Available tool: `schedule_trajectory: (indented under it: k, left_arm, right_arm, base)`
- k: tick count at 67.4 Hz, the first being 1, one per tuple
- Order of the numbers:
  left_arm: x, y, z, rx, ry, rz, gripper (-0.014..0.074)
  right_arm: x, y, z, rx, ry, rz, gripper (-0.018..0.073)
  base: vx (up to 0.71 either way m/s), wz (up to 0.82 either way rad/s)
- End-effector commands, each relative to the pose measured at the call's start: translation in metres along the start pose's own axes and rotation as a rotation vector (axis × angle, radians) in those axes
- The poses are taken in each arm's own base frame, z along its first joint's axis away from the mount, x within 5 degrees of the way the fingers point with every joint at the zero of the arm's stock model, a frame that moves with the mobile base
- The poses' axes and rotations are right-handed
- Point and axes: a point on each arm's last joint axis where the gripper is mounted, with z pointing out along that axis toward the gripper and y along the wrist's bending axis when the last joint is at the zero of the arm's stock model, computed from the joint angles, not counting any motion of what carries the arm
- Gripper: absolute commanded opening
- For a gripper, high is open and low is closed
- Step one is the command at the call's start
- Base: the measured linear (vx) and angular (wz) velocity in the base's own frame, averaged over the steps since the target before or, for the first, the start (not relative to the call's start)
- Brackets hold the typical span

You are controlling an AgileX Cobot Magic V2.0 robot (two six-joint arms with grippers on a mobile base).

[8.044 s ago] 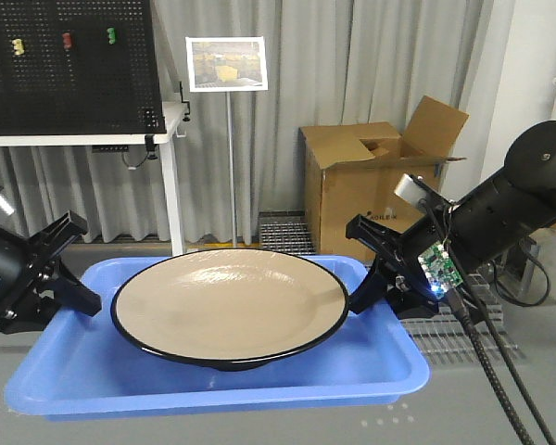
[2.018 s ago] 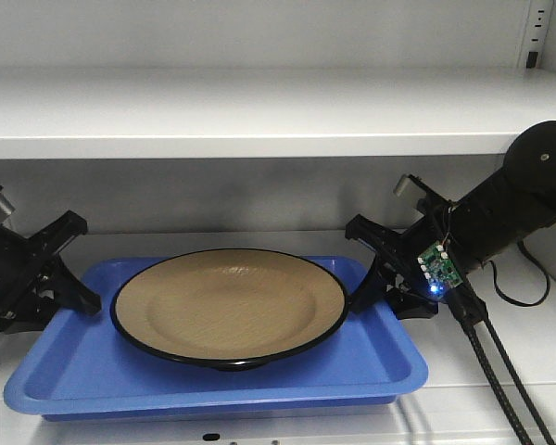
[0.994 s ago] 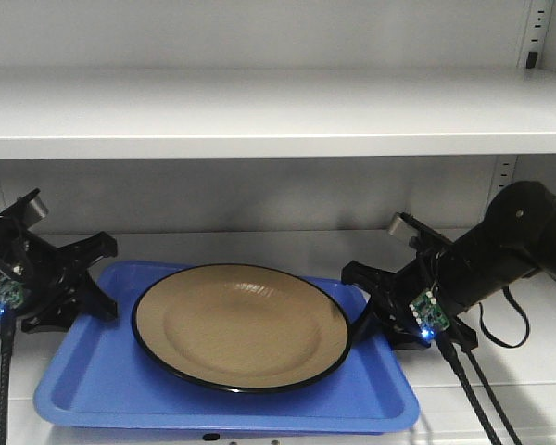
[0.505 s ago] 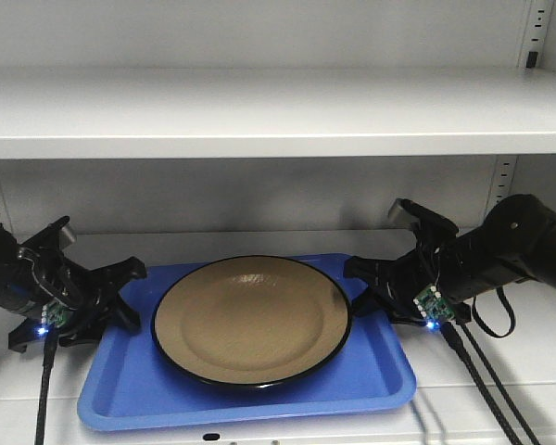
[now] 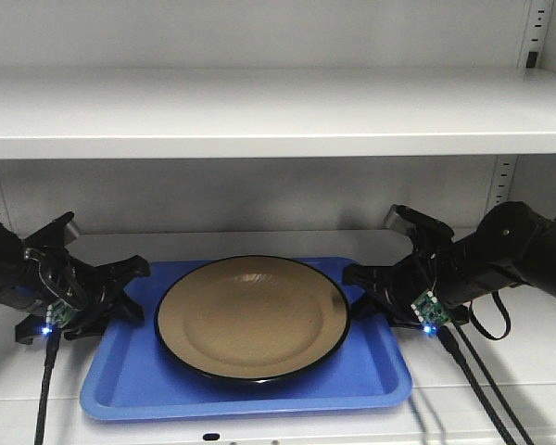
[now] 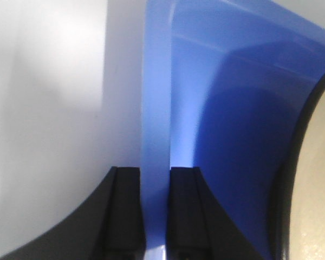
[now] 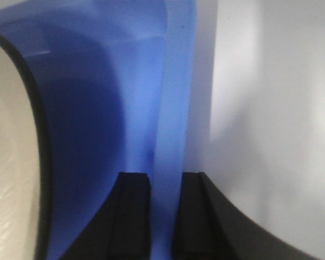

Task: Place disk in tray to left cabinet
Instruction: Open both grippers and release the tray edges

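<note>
The blue tray [image 5: 120, 389] lies flat on the lower shelf [image 5: 500, 371] of the light grey left cabinet. The tan disk [image 5: 252, 318] with its black rim rests in the tray's middle. My left gripper [image 5: 134, 292] is shut on the tray's left rim, and my right gripper [image 5: 363, 291] on its right rim. Seen from the left wrist, the black fingers [image 6: 127, 189] of the left gripper [image 6: 155, 174] straddle the tray rim [image 6: 157, 97], with the disk [image 6: 319, 195] at the right edge. From the right wrist, the right gripper [image 7: 163, 180] clamps the tray rim [image 7: 173, 86], the disk [image 7: 11, 141] at left.
The upper shelf [image 5: 259, 111] hangs low over the tray. Slotted upright strips [image 5: 535, 28] stand at the back corners, with the grey back wall [image 5: 259, 195] close behind. Cables [image 5: 473, 389] trail from the right arm over the shelf's front edge.
Over the last second the tray with the disk has slid deeper into the cabinet and settled onto the shelf, both arms reaching forward. Both grippers kept hold of the rims.
</note>
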Motion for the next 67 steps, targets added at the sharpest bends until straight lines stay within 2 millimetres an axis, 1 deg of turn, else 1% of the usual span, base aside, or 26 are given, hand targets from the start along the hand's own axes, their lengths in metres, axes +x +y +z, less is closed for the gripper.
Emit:
schedule_trajectory:
  k: [1,2,9,10,14,20,27,36,67]
  left_arm:
    - [-0.008,-0.029,-0.025,0.114,-0.105,-0.011,0.0234]
    - [-0.008,-0.029,-0.025,0.114,-0.105,-0.011,0.0255]
    - [-0.008,-0.029,-0.027,0.114,-0.113,-0.008,0.0330]
    - [-0.009,-0.030,-0.029,0.115,-0.122,-0.008,0.0340]
    - [-0.012,-0.027,-0.034,0.114,-0.141,-0.013,0.0372]
    - [-0.016,-0.025,-0.045,0.111,-0.180,-0.013,0.0391]
    - [-0.020,-0.022,-0.061,0.101,-0.233,-0.007,0.0391]
    - [-0.021,-0.021,-0.070,0.082,-0.257,0.019,0.0391]
    - [-0.017,-0.023,-0.070,0.082,-0.217,0.025,0.0391]
  right_arm:
    - [-0.013,0.023,-0.026,-0.070,-0.107,-0.011,0.0323]
    - [-0.013,0.023,-0.026,-0.070,-0.107,-0.009,0.0339]
    - [-0.016,0.019,-0.029,-0.066,-0.119,0.016,0.0437]
    - [-0.016,0.018,-0.030,-0.064,-0.121,0.017,0.0437]
    - [-0.019,0.015,-0.036,-0.060,-0.136,0.039,0.0484]
    - [-0.023,0.007,-0.050,-0.049,-0.164,0.055,0.0516]
    - [-0.028,-0.003,-0.064,-0.034,-0.199,0.073,0.0519]
    - [-0.030,-0.008,-0.072,-0.027,-0.216,0.082,0.0519]
    - [-0.030,-0.008,-0.072,-0.029,-0.209,0.080,0.0519]
  base:
    - [0.00,0.00]
    - [0.00,0.00]
    - [0.00,0.00]
    - [0.00,0.00]
    - [0.00,0.00]
    - [0.00,0.00]
    - [0.00,0.00]
    - [0.00,0.00]
    - [0.00,0.00]
